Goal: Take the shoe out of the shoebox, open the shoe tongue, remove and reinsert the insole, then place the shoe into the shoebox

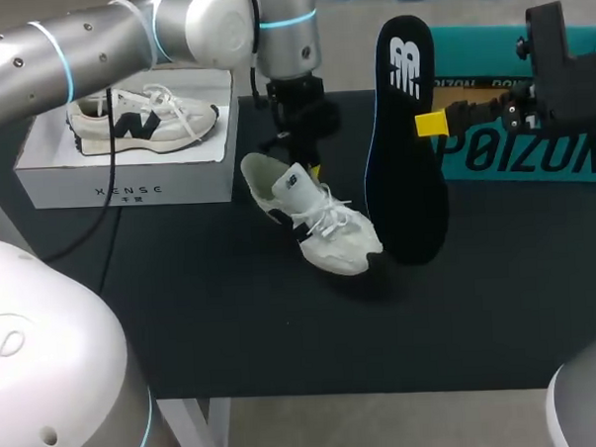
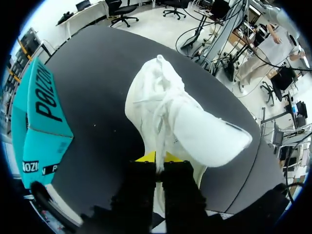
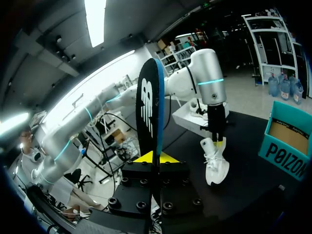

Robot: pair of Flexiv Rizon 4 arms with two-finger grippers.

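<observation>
Insole held upright beside the shoe
Left fingers pinch the shoe, right fingers grip the insole; pushing it in could tip the shoe.

Bright, even overhead light; soft shadows.

black table | on it: white shoebox, teal box

We see bold black lettering on the side of the teal box, one small line of dark letters on the front of the white shoebox, a white logo on the black insole, and a dark letter mark on the boxed sneaker and the sneaker on the desk.
</observation>
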